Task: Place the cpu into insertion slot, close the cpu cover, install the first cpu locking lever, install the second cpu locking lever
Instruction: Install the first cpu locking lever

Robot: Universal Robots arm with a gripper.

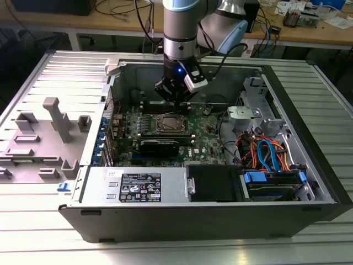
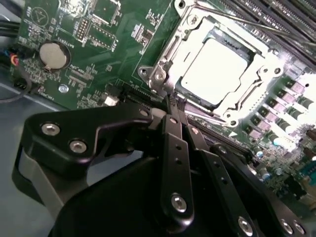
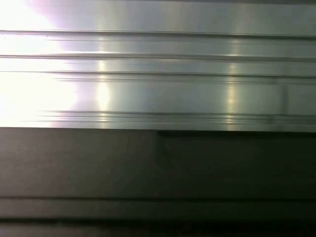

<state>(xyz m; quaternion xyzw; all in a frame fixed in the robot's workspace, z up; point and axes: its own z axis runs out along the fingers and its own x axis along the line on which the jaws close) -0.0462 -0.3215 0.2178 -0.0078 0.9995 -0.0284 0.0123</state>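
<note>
The robot arm's black metal gripper [image 1: 177, 102] hangs inside the big open black computer case [image 1: 309, 138], just above the small square insertion slot with the silver rim [image 1: 170, 123]. The case lies on a ridged silver metal table [image 1: 165, 248].

In the second wrist view, the gripper [image 2: 171, 101] has its two fingers pressed close together, with no gap to see between them. It cannot be told if they pinch anything. The tips sit right at one corner of the slot.

The small flat square cpu with the pale silver top [image 2: 217, 66] lies in the slot. The thin silver cpu cover with the big square window [image 2: 266, 74] lies flat around it, and the cpu shows through the window. A thin silver rod [image 2: 256, 27] runs along one side of the cover.

The slot sits on the flat green board [image 2: 98, 59]. A round silver coin battery [image 2: 53, 55] is on the board, well apart from the slot. Long black memory slots [image 2: 276, 15] run just beside the slot.
</note>
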